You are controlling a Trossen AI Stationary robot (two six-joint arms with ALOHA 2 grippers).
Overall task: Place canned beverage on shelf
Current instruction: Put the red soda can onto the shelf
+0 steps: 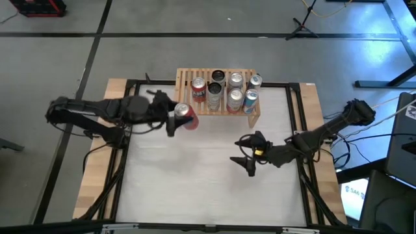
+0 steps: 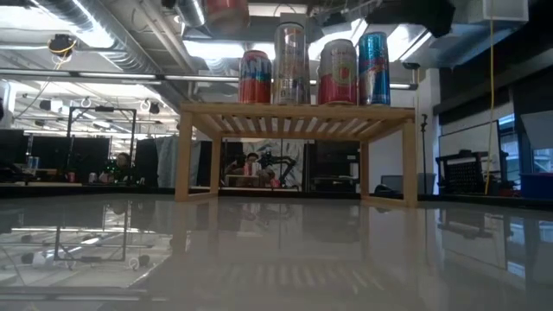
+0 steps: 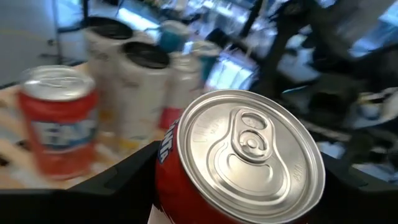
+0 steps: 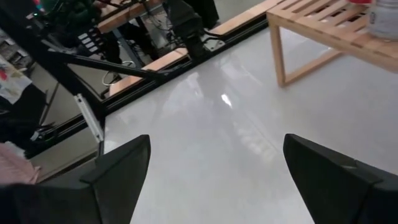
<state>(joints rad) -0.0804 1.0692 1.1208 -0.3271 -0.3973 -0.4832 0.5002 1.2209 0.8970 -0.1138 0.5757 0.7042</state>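
My left gripper (image 1: 177, 119) is shut on a red can with a silver top (image 1: 186, 116), held high over the table just left of the shelf. The can's lower end shows at the top of the low view (image 2: 226, 12). The light-wood slatted shelf (image 1: 249, 116) stands at the table's far middle with several cans on top (image 1: 224, 90). It also shows in the low view (image 2: 294, 117). My right gripper (image 1: 247, 158) is open and empty, high over the table to the near right of the shelf. My left gripper pinches the red can's side wall (image 3: 166, 177) between its two fingers (image 3: 118, 180), just below the top rim. The fingers come about level from the table's left side. The can is lifted clear of the table and shelf, about upright, its pull-tab top (image 3: 249, 146) facing the wrist camera.
The shelf's left front slats (image 1: 187, 83) are bare beside a red can (image 3: 59, 124) and two pale cans (image 3: 140, 87). The glossy white tabletop (image 1: 195, 182) spreads in front. A dark frame (image 1: 296, 88) edges the table. The shelf's leg shows in the right wrist view (image 4: 278, 53).
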